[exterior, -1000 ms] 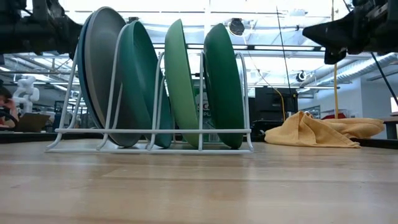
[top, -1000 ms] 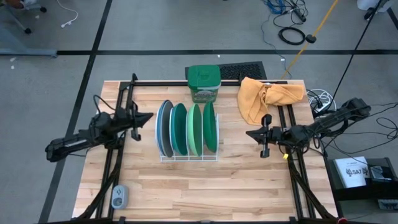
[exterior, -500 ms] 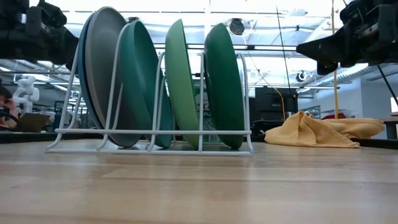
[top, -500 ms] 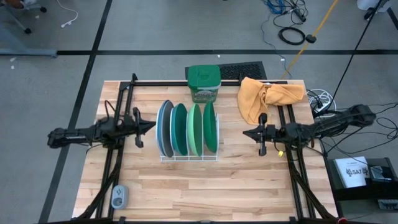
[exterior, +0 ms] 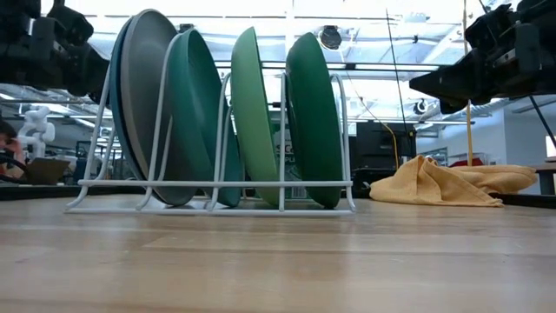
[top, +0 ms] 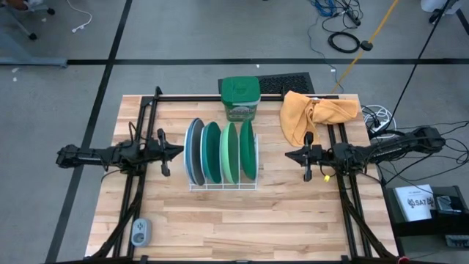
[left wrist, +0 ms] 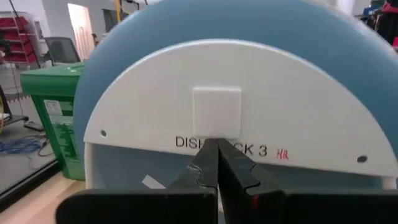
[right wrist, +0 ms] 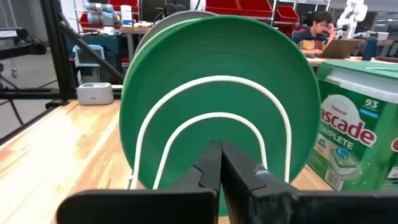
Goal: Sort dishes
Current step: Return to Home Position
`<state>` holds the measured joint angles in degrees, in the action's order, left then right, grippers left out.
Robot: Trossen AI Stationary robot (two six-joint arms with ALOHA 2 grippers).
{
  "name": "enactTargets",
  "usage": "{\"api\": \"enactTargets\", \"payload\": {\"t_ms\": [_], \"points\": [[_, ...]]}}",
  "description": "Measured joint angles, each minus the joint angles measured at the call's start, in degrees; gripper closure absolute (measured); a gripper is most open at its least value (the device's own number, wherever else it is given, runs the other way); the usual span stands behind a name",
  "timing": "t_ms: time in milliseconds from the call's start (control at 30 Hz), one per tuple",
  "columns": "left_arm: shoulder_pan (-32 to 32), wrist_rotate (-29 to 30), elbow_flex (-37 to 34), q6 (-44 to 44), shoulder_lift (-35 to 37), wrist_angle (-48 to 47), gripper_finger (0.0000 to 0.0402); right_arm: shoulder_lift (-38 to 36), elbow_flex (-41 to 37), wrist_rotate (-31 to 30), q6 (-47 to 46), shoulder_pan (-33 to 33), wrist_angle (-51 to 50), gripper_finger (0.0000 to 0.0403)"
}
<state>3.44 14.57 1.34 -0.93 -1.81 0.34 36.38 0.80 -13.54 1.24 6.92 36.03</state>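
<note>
On rack (left wrist: 311, 134): "DISH RACK 3"; tub (right wrist: 357, 146): "cascade COMPLETE 93". L fingers (left wrist: 203, 169), R fingers (right wrist: 209, 171) closed, empty.

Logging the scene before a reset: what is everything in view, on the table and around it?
Light wooden table: one, under everything.
White wire dish rack: one, table centre.
Round matte plates: five, upright in the rack, from the left arm's side: blue plate, grey plate, teal plate, light green plate, dark green plate.
Green lidded tub: one, behind the rack.
Orange cloth: one, crumpled, back right.
Small grey device: one, front left corner.
Person: one, seated beyond the table.
Left gripper: shut, left of the rack.
Right gripper: shut, right of the rack.
</note>
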Motion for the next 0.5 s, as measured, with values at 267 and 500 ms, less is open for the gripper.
{"api": "enactTargets", "payload": {"t_ms": [267, 500], "points": [[-0.01, -0.02, 0.0, -1.38, -2.24, -0.15, 0.0402, 0.0, 0.0, 0.0, -0.59, -0.22, 0.02, 0.0403], [-0.02, 3.93, -0.01, 3.4, -2.99, 0.15, 0.0402, 0.0, 0.0, -0.01, -0.59, -0.21, 0.03, 0.0399]]}}
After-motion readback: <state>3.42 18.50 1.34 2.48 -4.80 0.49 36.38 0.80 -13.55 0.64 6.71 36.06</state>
